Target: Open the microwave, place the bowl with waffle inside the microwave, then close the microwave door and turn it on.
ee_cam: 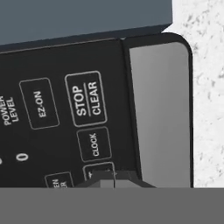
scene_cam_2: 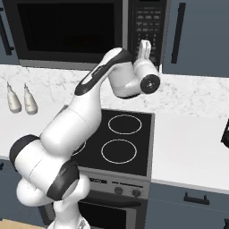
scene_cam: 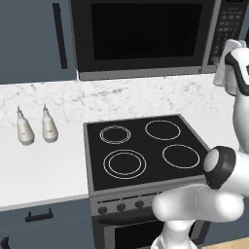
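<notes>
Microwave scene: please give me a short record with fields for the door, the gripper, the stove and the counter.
microwave door: closed
gripper: shut, fingertips at the keypad panel, just below the CLOCK button
stove: four rings, nothing on them
counter: two pale bottles left of the stove
bowl and waffle: cannot tell, the glass is dark

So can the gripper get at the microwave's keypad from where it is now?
Probably yes. The shut gripper is right at the keypad of the microwave, below the CLOCK button, with nothing between them; contact isn't clear.
</notes>
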